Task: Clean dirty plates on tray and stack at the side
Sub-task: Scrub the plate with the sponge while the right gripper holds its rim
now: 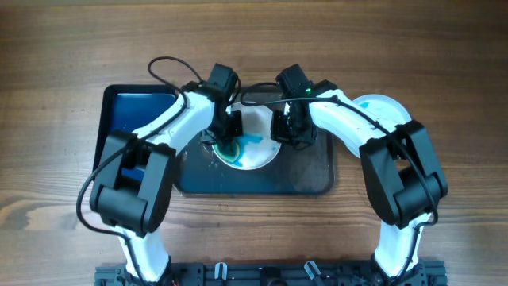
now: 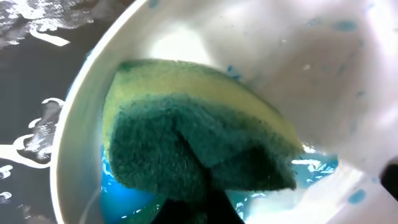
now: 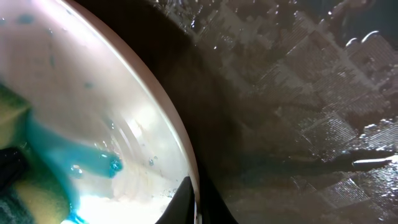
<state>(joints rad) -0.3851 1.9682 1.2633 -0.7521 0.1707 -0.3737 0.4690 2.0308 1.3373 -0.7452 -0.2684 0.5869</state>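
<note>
A white plate (image 1: 255, 143) smeared with teal-blue streaks lies on the dark tray (image 1: 309, 179). My left gripper (image 1: 225, 137) is shut on a green and yellow sponge (image 2: 193, 134) and presses it onto the plate's left side (image 2: 81, 112), over a blue puddle. My right gripper (image 1: 284, 131) is shut on the plate's right rim (image 3: 189, 186), one finger inside and one outside. A second white plate (image 1: 381, 107) lies off the tray at the right, partly hidden by the right arm. No third plate is in view.
A smaller blue tray (image 1: 131, 111) with a black rim lies left of the dark tray, partly under the left arm. The dark tray's surface is wet with foam patches (image 2: 37, 18). Wooden table (image 1: 63, 48) surrounds both trays.
</note>
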